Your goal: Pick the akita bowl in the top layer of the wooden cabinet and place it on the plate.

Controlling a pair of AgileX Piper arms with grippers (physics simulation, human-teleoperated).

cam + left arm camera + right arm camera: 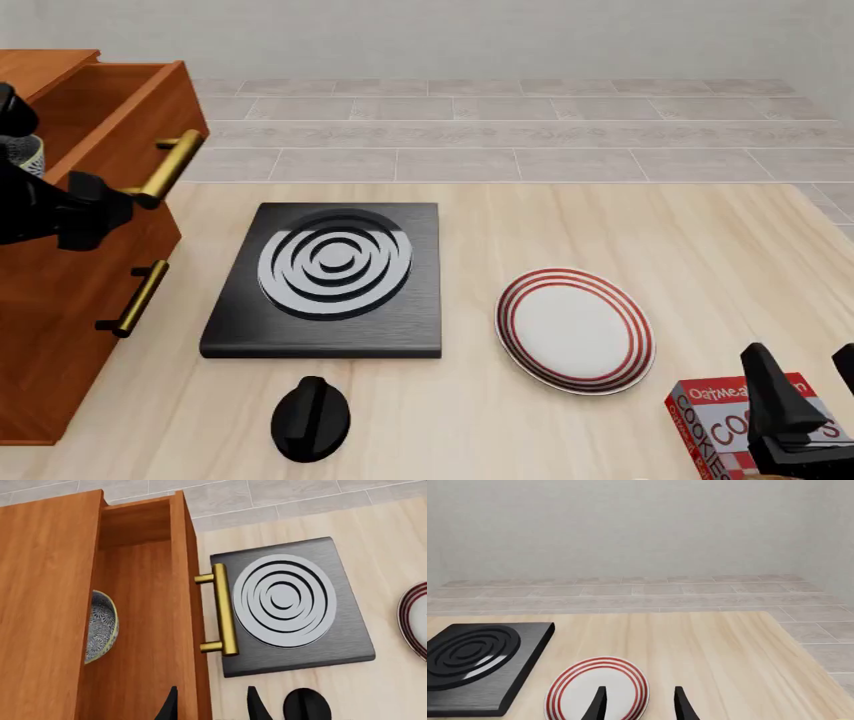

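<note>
wooden cabinet [67, 330] at far left of the table, top layer [114, 110] pulled out, brass handle [167, 165] sticking out over the black slab [327, 280] with the white spiral rings. Plate [574, 328] sits on the table right of the slab, nothing on it. Cookie box [727, 425] near the bottom right corner, black knob [310, 420] in front of the slab.

akita bowl [101, 626] is inside the open drawer, mostly hidden under the cabinet top, only part of the patterned side showing.

Left arm is raised at the drawer front, left gripper [212, 705] above the front panel by the handle; fingers apart, nothing gripped. Right arm low at bottom right by the cookie box, right gripper [639, 705] pointed forward over the box, fingers spread, nothing gripped.
</note>
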